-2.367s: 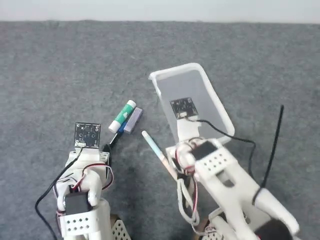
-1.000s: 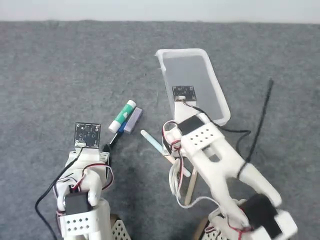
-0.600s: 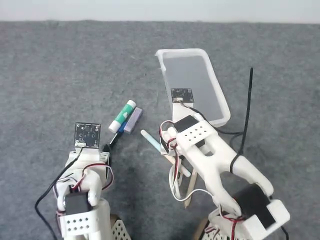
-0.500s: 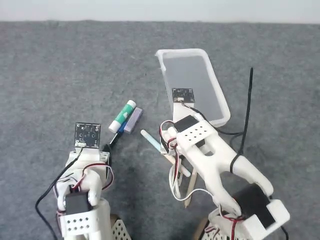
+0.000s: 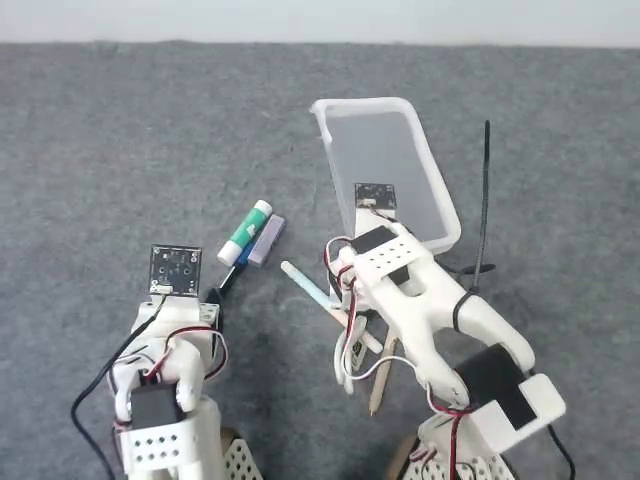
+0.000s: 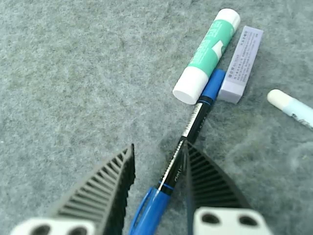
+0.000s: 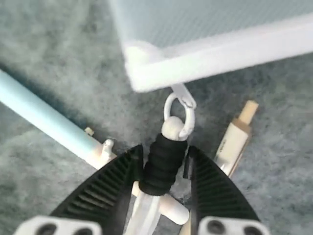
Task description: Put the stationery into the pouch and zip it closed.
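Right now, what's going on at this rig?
The right gripper is closing on the black zipper pull at the pouch corner nearest the arms. The left gripper sits open with its jaws either side of the blue pen. The glue stick, eraser, light blue pen and pencil lie on the mat, outside the pouch.
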Controlling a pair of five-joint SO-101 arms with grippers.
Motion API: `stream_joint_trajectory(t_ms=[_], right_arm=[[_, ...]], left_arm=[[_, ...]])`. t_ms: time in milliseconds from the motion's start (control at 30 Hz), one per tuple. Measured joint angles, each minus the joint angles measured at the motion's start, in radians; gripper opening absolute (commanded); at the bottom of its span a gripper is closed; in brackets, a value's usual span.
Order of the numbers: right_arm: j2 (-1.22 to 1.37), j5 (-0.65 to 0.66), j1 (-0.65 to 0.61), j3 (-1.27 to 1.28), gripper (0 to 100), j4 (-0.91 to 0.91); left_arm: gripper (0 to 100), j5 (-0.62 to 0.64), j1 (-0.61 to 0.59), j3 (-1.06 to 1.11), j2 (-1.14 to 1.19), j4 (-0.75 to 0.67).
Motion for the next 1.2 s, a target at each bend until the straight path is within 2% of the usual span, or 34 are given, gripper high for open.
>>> stream_joint_trajectory(t_ms=[100,400,567,800,967,1067,1200], right_arm=[[-0.011,0.000,0.003,0.000,0.0,0.005],[-0.155,0.133,0.014,0.002,0.6,0.061],[-0.262,0.242,0.015,0.020,0.6,0.074],[-0.479,0.388,0.015,0.129,0.6,0.046],[-0.646,0.535,0.015,0.236,0.6,-0.021],[-0.738,0.624,0.017,0.319,0.6,-0.098],[-0.868,0.726,0.017,0.420,0.6,-0.196]], left_arm=[[15,0.000,0.000,0.000,0.000,0.000],[15,0.000,0.000,0.000,0.000,0.000],[15,0.000,-0.054,0.000,0.000,-0.006],[15,0.006,-0.066,0.000,0.000,-0.020],[16,0.006,-0.066,0.000,0.000,-0.095],[22,0.054,-0.061,0.000,0.000,-0.164],[31,0.141,0.008,-0.006,0.000,-0.189]])
